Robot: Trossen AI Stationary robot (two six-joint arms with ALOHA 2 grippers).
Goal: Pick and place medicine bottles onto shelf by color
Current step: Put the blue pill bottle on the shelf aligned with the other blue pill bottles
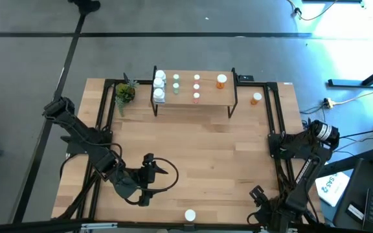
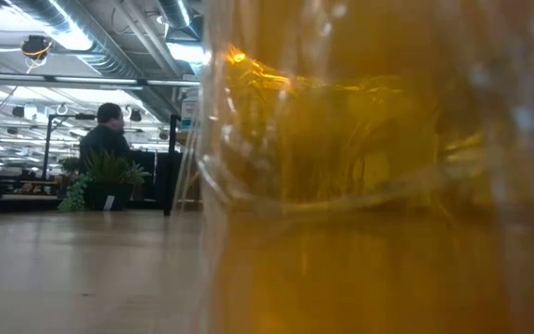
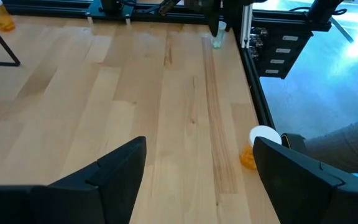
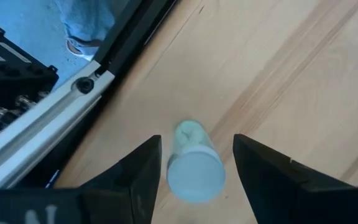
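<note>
The shelf (image 1: pixel 193 97) stands at the table's far middle and bears white (image 1: pixel 159 81), pale green (image 1: pixel 176 83), pink (image 1: pixel 197 87) and orange (image 1: pixel 221 80) medicine bottles, all upright. My right gripper (image 4: pixel 197 140) points down near the table's near right corner (image 1: pixel 259 194). It is open, with a finger on either side of an upright pale green bottle (image 4: pixel 194 168) and a small gap on each side. My left gripper (image 3: pixel 197 180) hangs open over the near left table (image 1: pixel 149 175), holding nothing. An orange bottle (image 1: pixel 190 215) stands at the near edge.
Another orange bottle (image 1: pixel 256 98) stands on the table right of the shelf's leg. A small potted plant (image 1: pixel 124 92) sits left of the shelf. The near-edge orange bottle (image 2: pixel 369 186) fills most of the low view. A black frame rail (image 4: pixel 73 106) runs close beside the green bottle.
</note>
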